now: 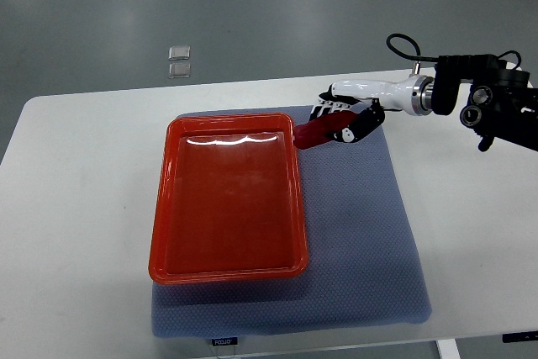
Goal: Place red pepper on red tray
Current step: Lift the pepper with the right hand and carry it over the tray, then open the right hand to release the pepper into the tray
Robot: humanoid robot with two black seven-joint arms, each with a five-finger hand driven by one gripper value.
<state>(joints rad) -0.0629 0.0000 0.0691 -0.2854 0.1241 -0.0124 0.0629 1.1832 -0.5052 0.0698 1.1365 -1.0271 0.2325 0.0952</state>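
The right hand (343, 121) gripped the glossy red pepper (313, 134) just beside the far right corner of the rectangular red plastic tray (160, 233)

- One top view only, looking steeply down from the robot's side.
- It takes in the whole white table (76, 208), with grey floor (252, 6) beyond its far edge.

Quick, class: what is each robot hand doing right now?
Left hand: not in view.
Right hand: fingers closed on the red pepper, beside the far right corner of the red tray.
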